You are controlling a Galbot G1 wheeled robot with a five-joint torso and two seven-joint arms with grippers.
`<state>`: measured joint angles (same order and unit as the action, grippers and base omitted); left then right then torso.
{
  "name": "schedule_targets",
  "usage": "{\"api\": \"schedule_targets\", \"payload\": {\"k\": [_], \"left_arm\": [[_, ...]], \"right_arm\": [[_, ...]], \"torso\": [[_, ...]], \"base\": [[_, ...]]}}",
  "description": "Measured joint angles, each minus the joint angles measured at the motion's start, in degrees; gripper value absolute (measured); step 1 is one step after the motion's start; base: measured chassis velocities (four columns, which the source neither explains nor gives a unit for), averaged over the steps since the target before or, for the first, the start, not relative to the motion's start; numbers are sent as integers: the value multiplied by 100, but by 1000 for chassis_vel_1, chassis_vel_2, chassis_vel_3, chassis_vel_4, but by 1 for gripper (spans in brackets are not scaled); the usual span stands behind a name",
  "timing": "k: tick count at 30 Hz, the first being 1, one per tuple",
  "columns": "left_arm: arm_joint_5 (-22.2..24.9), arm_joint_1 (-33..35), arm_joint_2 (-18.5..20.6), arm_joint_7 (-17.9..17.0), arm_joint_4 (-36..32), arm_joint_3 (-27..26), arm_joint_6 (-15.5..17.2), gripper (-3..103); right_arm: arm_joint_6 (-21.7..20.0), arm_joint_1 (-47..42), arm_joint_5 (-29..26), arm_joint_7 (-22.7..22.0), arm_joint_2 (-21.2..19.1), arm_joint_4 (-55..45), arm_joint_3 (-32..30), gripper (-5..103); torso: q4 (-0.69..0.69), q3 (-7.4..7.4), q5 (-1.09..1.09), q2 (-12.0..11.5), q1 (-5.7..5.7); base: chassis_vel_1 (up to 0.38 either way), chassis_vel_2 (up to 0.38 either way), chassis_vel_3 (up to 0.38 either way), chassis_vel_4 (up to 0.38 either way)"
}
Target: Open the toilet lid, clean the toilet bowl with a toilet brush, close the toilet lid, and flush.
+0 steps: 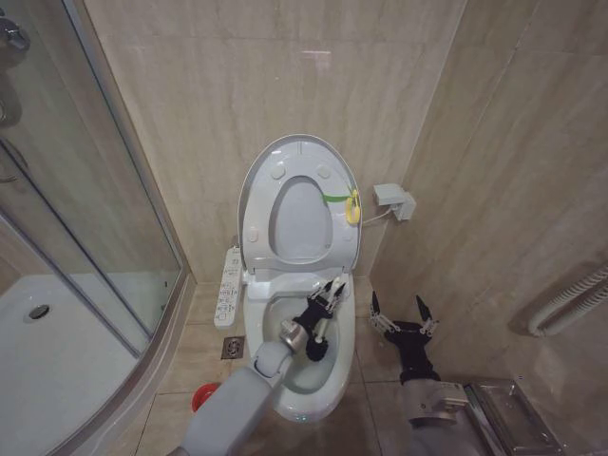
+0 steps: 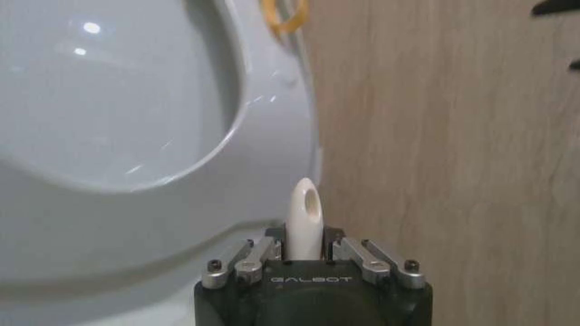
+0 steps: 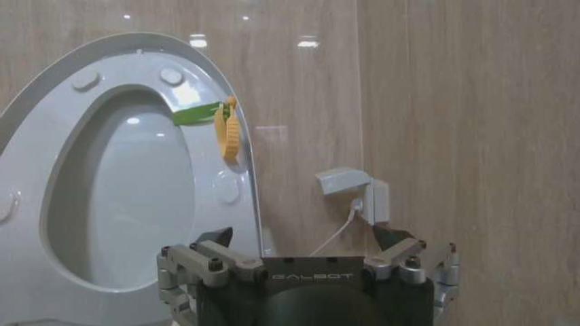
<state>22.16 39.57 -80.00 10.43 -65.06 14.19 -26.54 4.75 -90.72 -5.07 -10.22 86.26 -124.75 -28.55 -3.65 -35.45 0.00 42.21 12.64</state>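
The left claw [image 1: 328, 302] reaches over the toilet bowl [image 1: 344, 334] from about seven o'clock in the head view, its fingers clamped on the white handle of the toilet brush [image 2: 305, 219]. In the left wrist view the hollow handle end stands up between the jaws, gripped near its top, probably so the full length of the stick can reach down into the basin. A dark shape below the claw, low inside the bowl, is likely the bristle head, though the arm hides much of it, so I would not swear it touches the ceramic. This looks like the scrubbing step.

Above the claw, at twelve o'clock, the toilet lid [image 1: 294, 155] stands upright against the wall with the seat [image 1: 262, 223] raised against it, leaving the bowl open for the brush. A yellow-green tag [image 1: 346, 202] hangs at the lid's edge toward two o'clock, likely a pull loop for the claw.

The right claw [image 1: 403, 314] waits at three o'clock of the bowl, over the floor [image 1: 376, 359], fingers spread wide and holding nothing, kept clear of the working arm.

The red holder cup [image 1: 202, 396] sits on the floor at about eight o'clock.
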Motion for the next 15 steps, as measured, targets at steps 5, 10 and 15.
{"api": "schedule_targets", "payload": {"k": [5,10,15], "left_arm": [[-31,142,111,3,6,-121,-24,25],[-85,381,176,-69,-319,-180,46,25],[-98,645,284,-109,-664,-197,208,25]], "right_arm": [[0,0,0,0,0,0,0,100],[0,0,0,0,0,0,0,100],[0,0,0,0,0,0,0,100]], "torso": [[0,0,-1,0,0],[-2,1,-1,0,0],[-1,1,-1,0,0]], "base": [[0,0,0,0],[0,0,0,0],[0,0,0,0]]}}
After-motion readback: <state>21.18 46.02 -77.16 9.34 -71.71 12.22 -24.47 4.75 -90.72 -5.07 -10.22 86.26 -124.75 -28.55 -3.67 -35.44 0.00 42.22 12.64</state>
